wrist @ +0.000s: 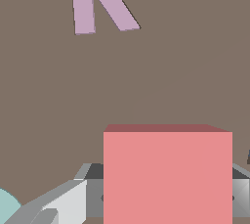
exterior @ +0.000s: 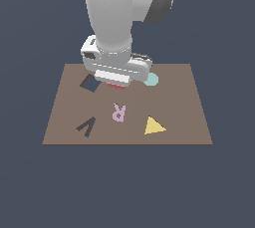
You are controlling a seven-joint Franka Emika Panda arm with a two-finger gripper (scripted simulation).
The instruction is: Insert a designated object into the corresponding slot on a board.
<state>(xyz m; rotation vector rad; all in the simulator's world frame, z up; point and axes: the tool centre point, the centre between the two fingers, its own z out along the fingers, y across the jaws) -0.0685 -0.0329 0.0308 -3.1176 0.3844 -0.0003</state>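
The salmon-red square block (wrist: pixel 167 176) fills the lower right of the wrist view, flat-faced and matte, a darker red strip along its upper edge, sharp corners all round. Grey fingers (wrist: pixel 58 203) flank it on both sides, so the hand (exterior: pixel 117 80) is clamped on the block. From the exterior view only a thin red sliver (exterior: pixel 116 86) peeks out beneath the white hand, low over the flat brown rectangular board (exterior: pixel 189 117). The dark navy diamond-tilted square slot (exterior: pixel 90 84) sits just beside the hand, toward the exterior view's left. A teal disc (exterior: pixel 152 79) pokes out on the other side. Nearer the camera lie a pale pink letter R (exterior: pixel 118 112), a yellow triangle (exterior: pixel 154 126) and a dark V-shaped cutout (exterior: pixel 86 126).
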